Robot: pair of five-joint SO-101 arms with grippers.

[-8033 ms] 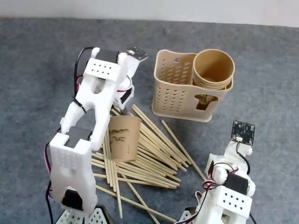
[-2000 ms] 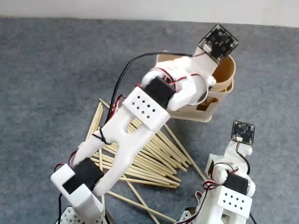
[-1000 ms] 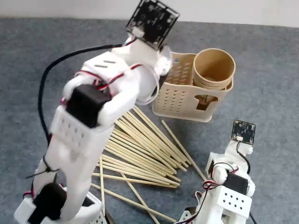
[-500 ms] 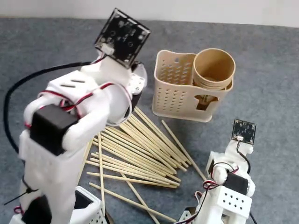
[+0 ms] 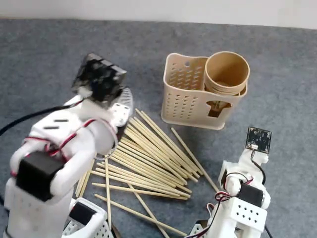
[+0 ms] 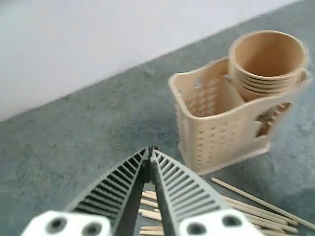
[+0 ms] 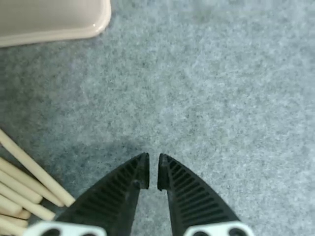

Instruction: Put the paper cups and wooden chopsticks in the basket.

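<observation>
Pulled back from the basket (image 5: 185, 104) of nested tan cups (image 5: 227, 72), left tool (image 6: 150, 149) hangs pinched together above scattered pale chopsticks (image 5: 148, 158).

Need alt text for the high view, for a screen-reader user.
A beige basket stands on a grey table, with a stack of paper cups in one compartment and the other apparently empty. Wooden chopsticks lie in a loose pile in front of it, with the left arm over one edge of the pile and the right arm at the other side.
</observation>
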